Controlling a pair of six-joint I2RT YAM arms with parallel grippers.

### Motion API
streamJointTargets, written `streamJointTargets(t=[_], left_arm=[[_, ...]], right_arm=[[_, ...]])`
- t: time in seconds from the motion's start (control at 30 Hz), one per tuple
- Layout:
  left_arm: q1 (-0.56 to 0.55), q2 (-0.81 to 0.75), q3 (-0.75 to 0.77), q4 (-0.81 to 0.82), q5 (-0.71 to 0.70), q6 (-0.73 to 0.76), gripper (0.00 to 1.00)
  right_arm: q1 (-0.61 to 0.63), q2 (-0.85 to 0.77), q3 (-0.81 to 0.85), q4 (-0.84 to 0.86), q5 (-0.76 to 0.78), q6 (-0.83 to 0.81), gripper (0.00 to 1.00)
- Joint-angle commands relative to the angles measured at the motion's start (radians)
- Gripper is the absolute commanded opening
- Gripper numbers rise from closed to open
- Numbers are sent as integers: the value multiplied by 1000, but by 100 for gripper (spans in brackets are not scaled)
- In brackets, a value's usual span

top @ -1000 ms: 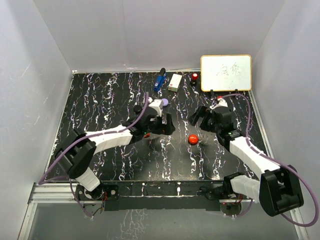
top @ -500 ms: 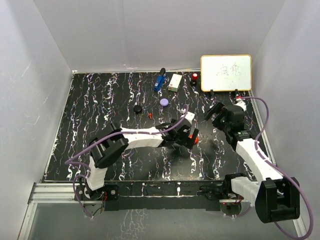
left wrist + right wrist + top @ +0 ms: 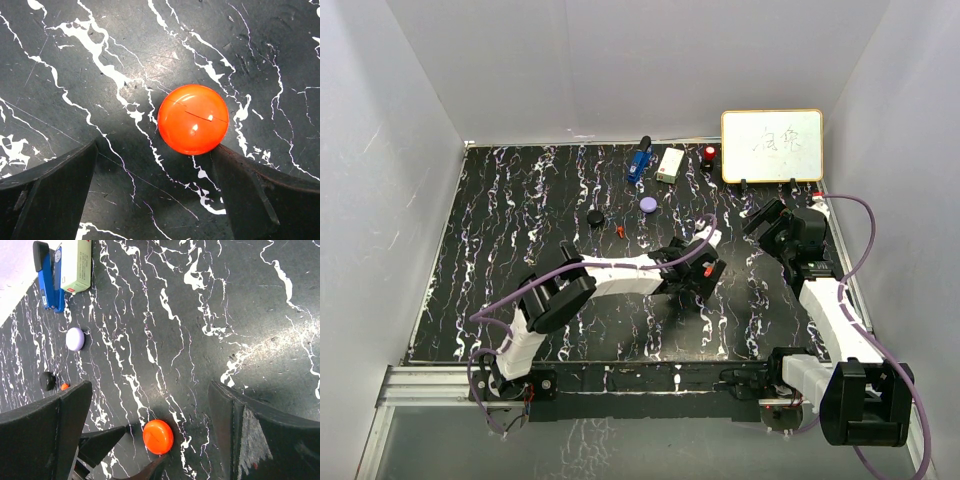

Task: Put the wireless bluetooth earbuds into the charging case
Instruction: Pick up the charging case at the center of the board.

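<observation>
Reaching far over the black worktop (image 3: 500,230), the left arm (image 3: 620,272) has its jaws wide open around the round red case (image 3: 193,119). The case lies flat on the worktop, shut, between the 2 fingers. It sits right up against the finger (image 3: 260,200) on the right of the wrist view and well apart from the other one. The jaws grip nothing.

The right arm (image 3: 830,305) has its jaws wide open too, above the worktop near the whiteboard (image 3: 772,146), with nothing between them.

1 tiny red earbud (image 3: 620,231) lies on the worktop just beside a small black round thing (image 3: 595,217), well apart from both sets of jaws. A purple case (image 3: 648,204) lies near it. At the back are a blue gadget (image 3: 639,160) and a white box (image 3: 670,165).
</observation>
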Motion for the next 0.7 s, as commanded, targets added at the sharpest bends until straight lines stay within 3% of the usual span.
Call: streamJointTargets(t=[0.0,0.33,0.67], left_arm=[[-11,11,8,30,10,38,99],[-14,24,-15,112,64,67,96],[-13,31,-71,188,109,64,80]], right_arm=[[-7,-21,26,62,-33,-10,98],[-16,-13,22,74,-61,-17,98],[-22,-6,10,83,-76,-17,96]])
